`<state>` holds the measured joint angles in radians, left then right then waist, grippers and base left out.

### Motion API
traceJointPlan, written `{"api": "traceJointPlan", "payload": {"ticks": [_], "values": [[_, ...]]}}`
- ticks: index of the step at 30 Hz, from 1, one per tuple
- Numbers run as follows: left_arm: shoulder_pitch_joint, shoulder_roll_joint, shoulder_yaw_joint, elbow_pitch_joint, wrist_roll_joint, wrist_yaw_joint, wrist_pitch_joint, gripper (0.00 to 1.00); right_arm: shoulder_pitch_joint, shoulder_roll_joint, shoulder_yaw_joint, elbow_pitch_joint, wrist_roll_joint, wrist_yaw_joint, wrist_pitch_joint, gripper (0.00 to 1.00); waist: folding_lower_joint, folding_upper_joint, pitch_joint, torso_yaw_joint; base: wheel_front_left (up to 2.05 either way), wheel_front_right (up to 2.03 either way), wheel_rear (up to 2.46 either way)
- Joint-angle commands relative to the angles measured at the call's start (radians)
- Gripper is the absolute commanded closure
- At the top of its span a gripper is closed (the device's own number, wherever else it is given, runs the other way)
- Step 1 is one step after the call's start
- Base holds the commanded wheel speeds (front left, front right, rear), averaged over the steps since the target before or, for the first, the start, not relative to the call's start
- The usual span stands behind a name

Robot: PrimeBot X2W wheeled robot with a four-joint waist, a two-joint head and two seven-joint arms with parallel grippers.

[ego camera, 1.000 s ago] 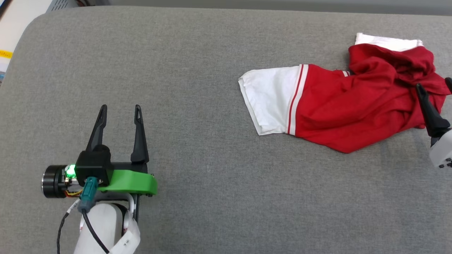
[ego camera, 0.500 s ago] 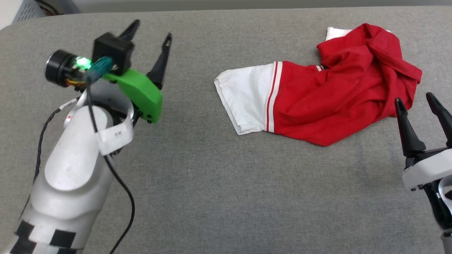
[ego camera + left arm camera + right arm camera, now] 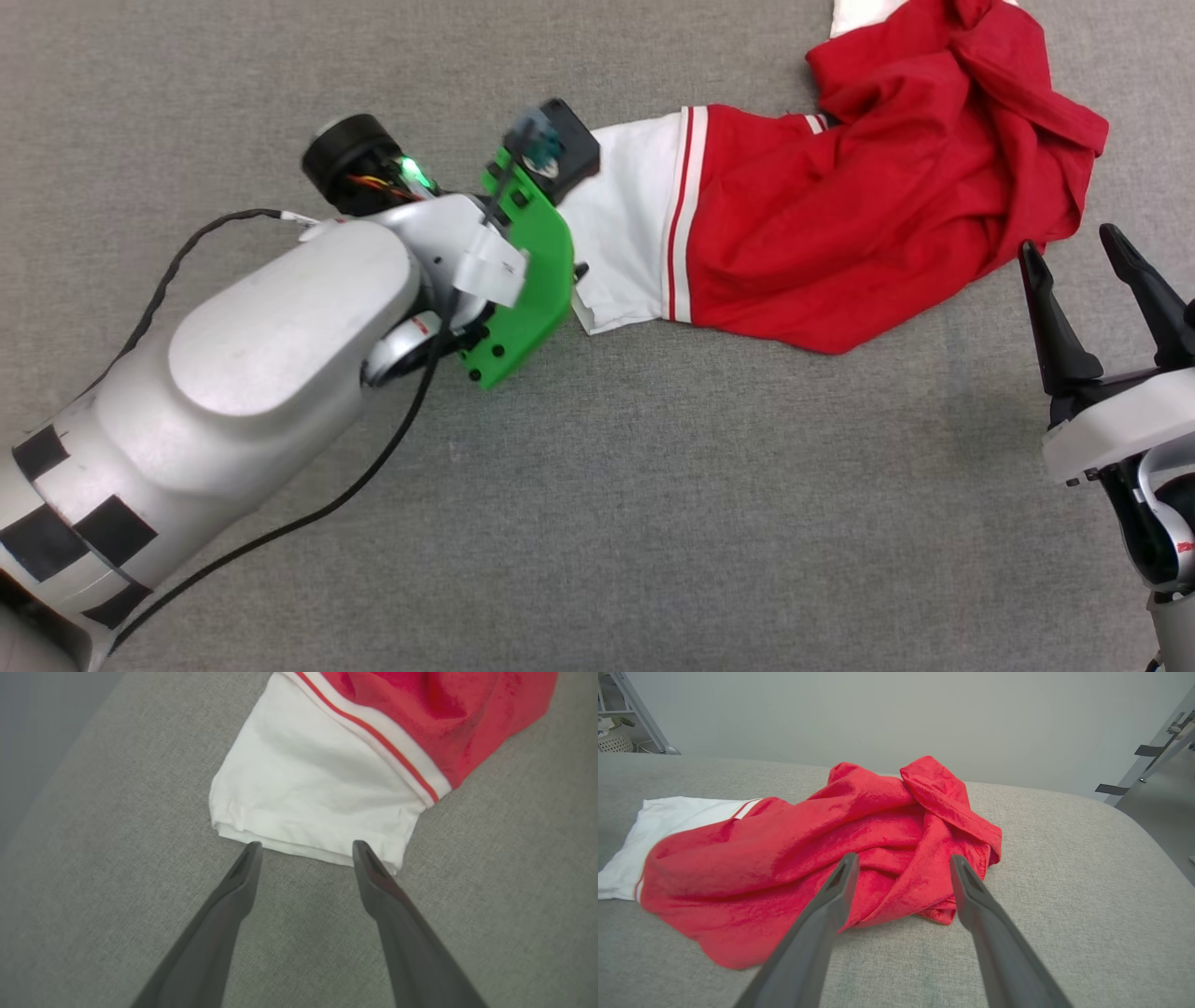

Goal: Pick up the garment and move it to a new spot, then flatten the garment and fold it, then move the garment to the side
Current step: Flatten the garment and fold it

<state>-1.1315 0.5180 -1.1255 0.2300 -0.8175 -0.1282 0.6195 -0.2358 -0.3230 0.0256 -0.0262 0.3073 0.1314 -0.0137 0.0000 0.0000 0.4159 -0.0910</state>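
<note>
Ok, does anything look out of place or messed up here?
The garment lies crumpled on the grey surface: its red body is bunched and twisted into folds, while one white sleeve lies flat. No tear or spill shows. The left hand and right hand are open, holding nothing.

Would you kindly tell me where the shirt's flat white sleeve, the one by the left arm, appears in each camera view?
Head view: white sleeve upper middle, right of the green bracket.
Left wrist view: sleeve upper centre, hem just beyond the open left gripper.
Right wrist view: sleeve at far left, beside the red fabric.
Shared landmark: the stripe trim joining sleeve and red fabric.
</note>
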Motion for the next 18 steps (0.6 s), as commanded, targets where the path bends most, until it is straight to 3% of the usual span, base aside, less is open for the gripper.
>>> {"api": "traceJointPlan", "payload": {"ticks": [1,4,8,15,17,18], "values": [[-0.037,0.011,-0.039,-0.012,-0.029,-0.002,0.008,0.00,-0.022,-0.003,0.003,0.006,0.011,-0.001,-0.009,0.00,0.0000,0.0000,0.027,-0.018,0.00,0.00,0.00],[-0.081,0.007,-0.122,-0.034,-0.063,-0.002,0.021,0.00,-0.035,-0.001,0.012,0.015,0.020,-0.001,-0.014,0.00,0.0000,0.0000,0.046,-0.025,0.00,0.00,0.00],[-0.086,-0.012,-0.151,-0.035,-0.068,-0.002,0.043,0.00,-0.059,0.001,0.035,0.033,0.032,-0.001,-0.021,0.00,0.0000,0.0000,0.068,-0.038,0.00,0.00,0.00],[0.058,0.007,-0.154,-0.068,0.023,-0.002,0.220,0.00,-0.096,-0.002,0.066,0.073,0.045,-0.001,-0.042,0.00,0.0000,0.0000,0.084,-0.063,0.00,0.00,0.00],[0.073,0.021,-0.155,-0.069,0.034,-0.002,0.214,0.82,-0.099,-0.004,0.066,0.086,0.046,-0.001,-0.048,0.00,0.0000,0.0000,0.078,-0.061,0.00,0.00,0.00],[0.076,0.025,-0.155,-0.065,0.038,-0.002,0.205,1.00,-0.098,-0.004,0.065,0.092,0.045,-0.001,-0.051,0.00,0.0000,0.0000,0.072,-0.059,0.00,0.00,0.00]]}}
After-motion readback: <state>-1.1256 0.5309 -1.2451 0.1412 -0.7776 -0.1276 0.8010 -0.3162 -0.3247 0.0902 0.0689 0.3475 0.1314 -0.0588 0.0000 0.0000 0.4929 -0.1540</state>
